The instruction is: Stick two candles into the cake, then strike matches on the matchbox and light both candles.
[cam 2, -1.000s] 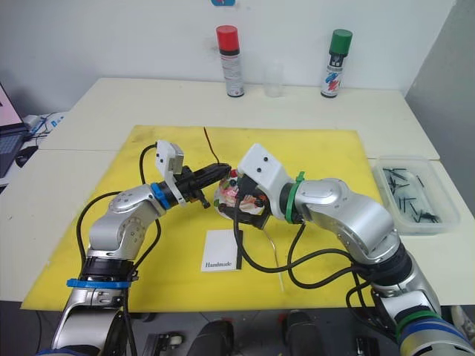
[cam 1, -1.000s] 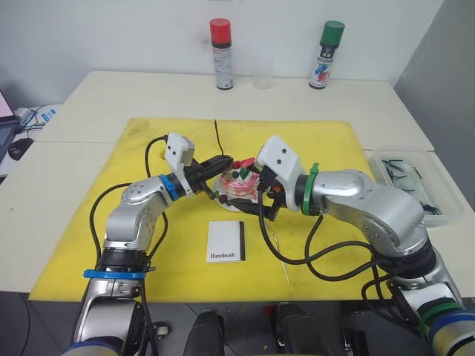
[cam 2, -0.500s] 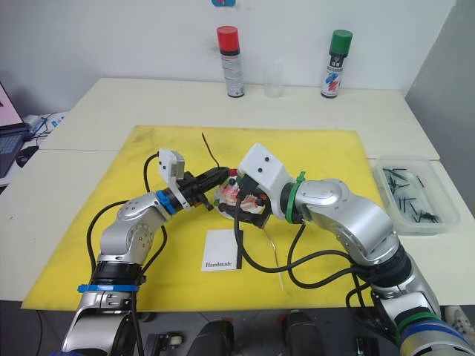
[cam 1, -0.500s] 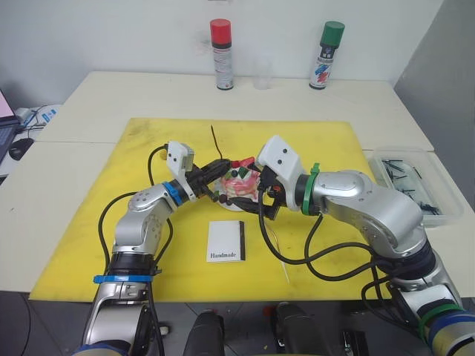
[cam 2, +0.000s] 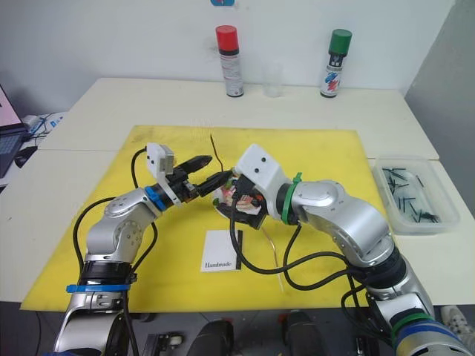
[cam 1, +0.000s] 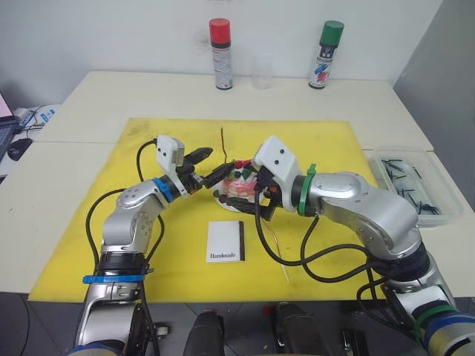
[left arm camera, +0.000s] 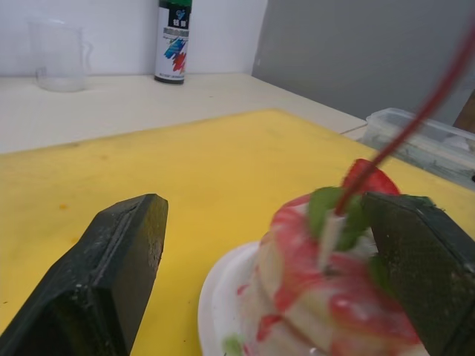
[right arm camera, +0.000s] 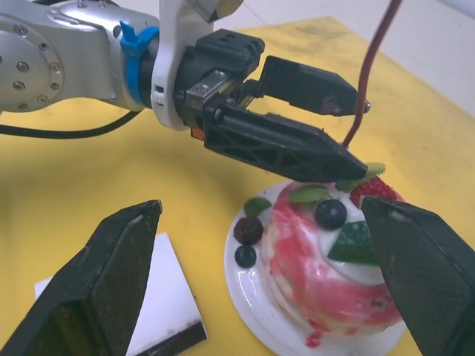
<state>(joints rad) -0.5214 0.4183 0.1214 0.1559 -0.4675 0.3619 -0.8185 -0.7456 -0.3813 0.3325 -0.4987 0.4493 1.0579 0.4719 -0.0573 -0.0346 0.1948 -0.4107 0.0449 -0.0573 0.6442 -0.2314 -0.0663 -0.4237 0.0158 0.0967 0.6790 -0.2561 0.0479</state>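
Stood at the centre of the yellow mat (cam 1: 312, 245) on the desk (cam 1: 111, 93): the cake (right arm camera: 334, 259) on its white plate (right arm camera: 249, 289); one candle (cam 1: 225, 143) planted in the cake's top, rising toward 12 o'clock; a second candle (cam 1: 276, 252) lying flat on the mat at 5 o'clock from the cake; the matchbox (cam 1: 225, 242) flat at 6 o'clock, just apart from the plate. Reached in from 9 o'clock: left gripper (cam 1: 211, 165), fingers spread wide, gripping nothing, tips beside the upright candle. Hung at 3 o'clock of the cake: right gripper (right arm camera: 267, 274), fingers spread wide, holding nothing. Lay in a clear tray (cam 1: 443, 215) far out at 3 o'clock: the matches (cam 1: 404, 178).
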